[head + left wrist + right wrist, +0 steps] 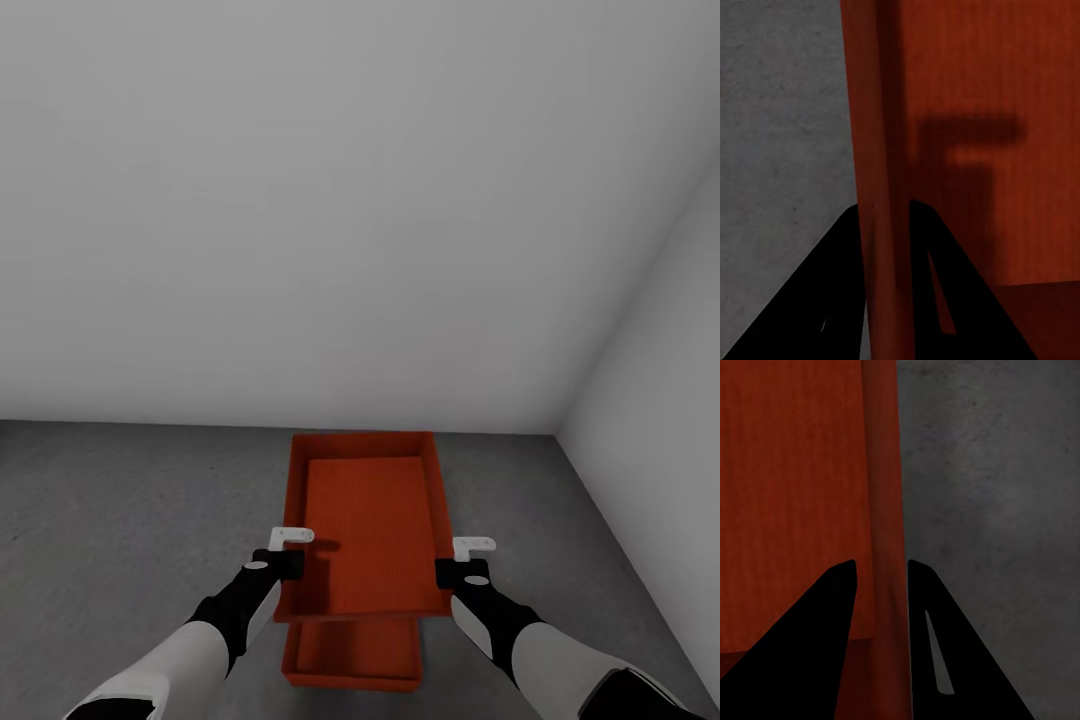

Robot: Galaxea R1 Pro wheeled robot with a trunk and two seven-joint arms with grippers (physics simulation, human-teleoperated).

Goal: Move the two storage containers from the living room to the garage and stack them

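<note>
**Desk:** What's the picture, and where are the boxes?

**Photographer:** A garage corner: white-grey walls, dark concrete floor (120,520). Both arms carry the upper container (365,520) by its two long walls, its long axis running straight out from the robot toward the back wall. The lower container (352,655) sits on the concrete beneath it, closer to the robot, with its near end jutting out from under the carried box's near edge.

**Desk:** And the grippers?

**Photographer:** The left gripper (285,560) straddles the left wall near the box's near-left corner; its wrist view shows a dark finger on each side of the thin red wall, pinched onto it. The right gripper (462,570) does the same on the right wall near the near-right corner. Both are closed on the carried box, level with each other.

**Desk:** What does the next move turn on?

**Photographer:** By my reading, the offset. The long axes look parallel and the side walls roughly line up, but the held box lies farther from the robot than the one below. It would need to come back toward the robot along that axis before lowering. How high it hangs, I cannot judge.
</note>
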